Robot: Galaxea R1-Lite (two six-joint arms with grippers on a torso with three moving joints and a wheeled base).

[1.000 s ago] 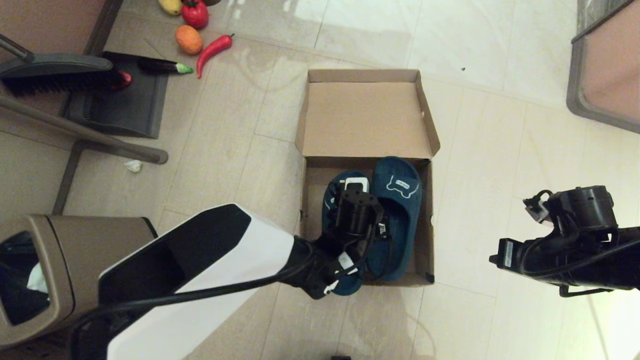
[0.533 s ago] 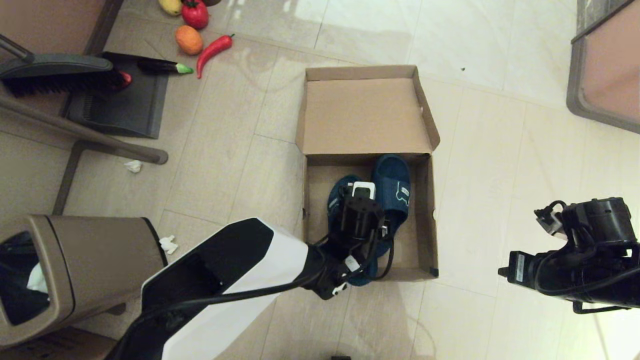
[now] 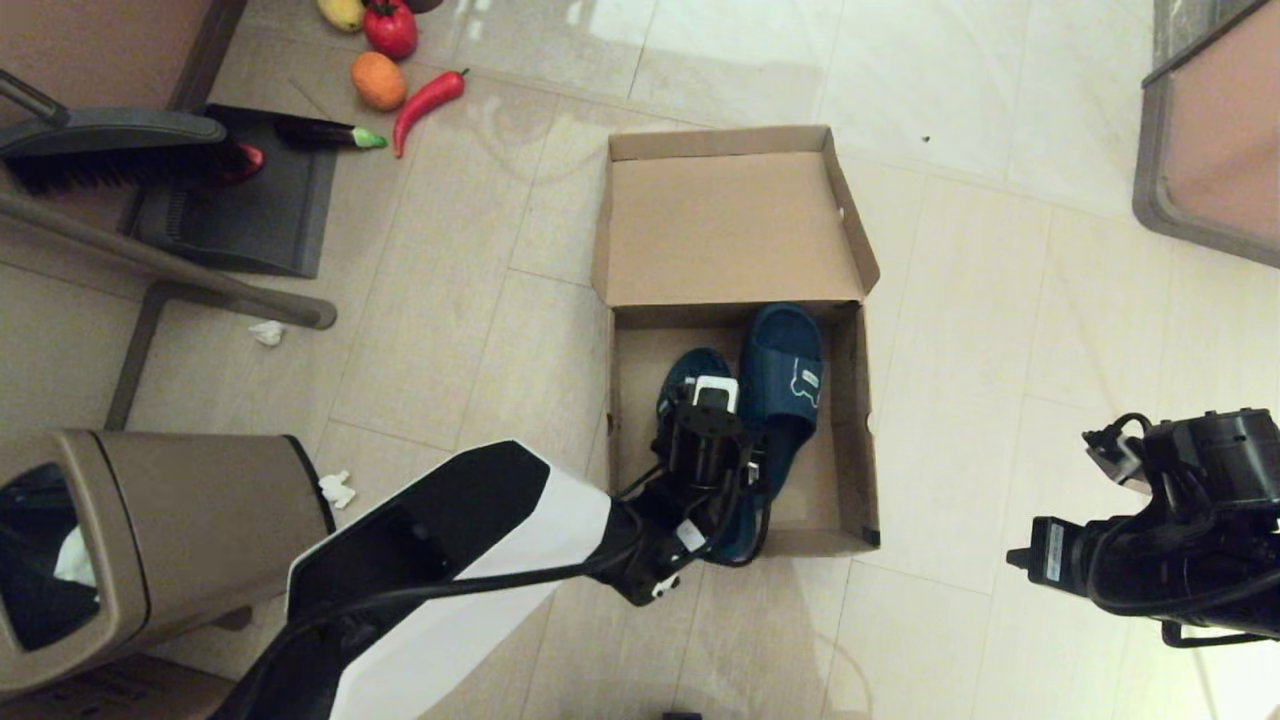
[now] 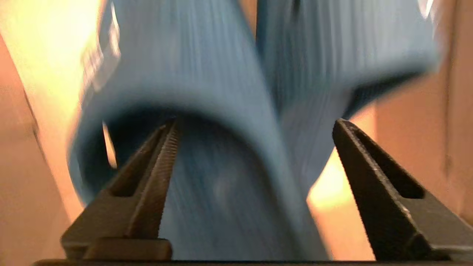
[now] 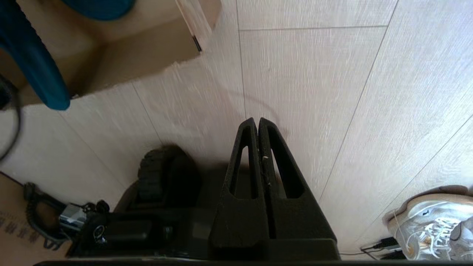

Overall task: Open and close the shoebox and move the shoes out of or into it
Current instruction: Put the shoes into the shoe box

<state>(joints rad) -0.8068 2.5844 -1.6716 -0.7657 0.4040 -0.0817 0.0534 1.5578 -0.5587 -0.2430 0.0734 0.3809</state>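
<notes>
The shoebox [image 3: 850, 440] sits on the floor, its lid flat open at the far side. The 2 shoes [image 3: 790, 385] lie inside, long way from near to far, toes at the lid. The left pincer [image 4: 255, 155] is spread wide over them, holding nothing; best lift straight up. The right pincer [image 5: 258, 127] waits beside, pressed together.

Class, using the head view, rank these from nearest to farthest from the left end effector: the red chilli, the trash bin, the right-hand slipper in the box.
1. Right-hand slipper, in the shoebox just beside the left end effector.
2. Trash bin, on the robot's left, near its base.
3. Red chilli, far ahead on the left.
</notes>
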